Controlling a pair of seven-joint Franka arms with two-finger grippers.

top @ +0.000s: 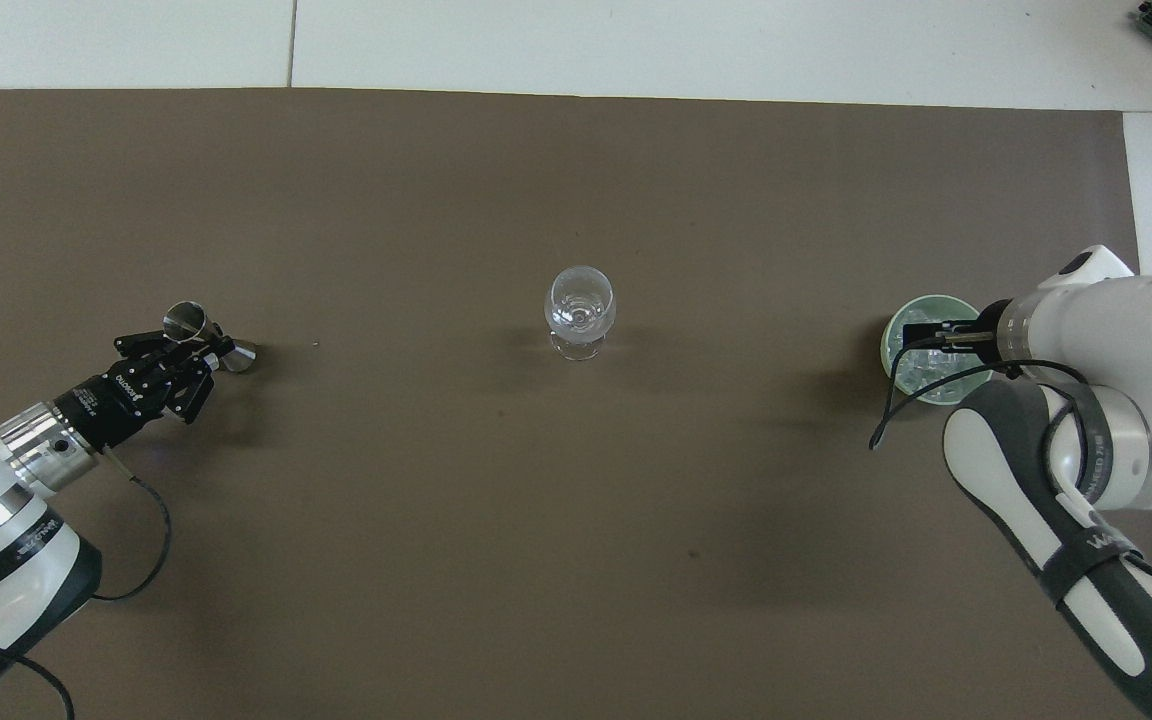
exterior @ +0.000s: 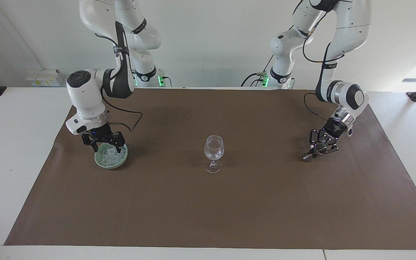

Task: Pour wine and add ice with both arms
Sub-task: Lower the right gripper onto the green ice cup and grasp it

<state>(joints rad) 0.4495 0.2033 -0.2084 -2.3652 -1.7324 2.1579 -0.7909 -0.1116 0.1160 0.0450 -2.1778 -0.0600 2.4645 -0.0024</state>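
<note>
both grippers low: right gripper [exterior: 105, 147] above ice [exterior: 109, 155], left gripper [exterior: 316, 150] on jigger [top: 204, 334]

wine glass [exterior: 213, 148]: clear glass | jigger [top: 198, 328]: shiny metal | bowl [exterior: 100, 162]: glossy green | mat [exterior: 208, 209]: matt brown

Legible text: none.
- White lettering on the black body of the left gripper [top: 181, 352], overhead view: too small to read.
- White lettering on a black band of the right arm [top: 1096, 545]: not decipherable.
- Small mark on a band of the left arm [exterior: 329, 64], facing view: unreadable.
</note>
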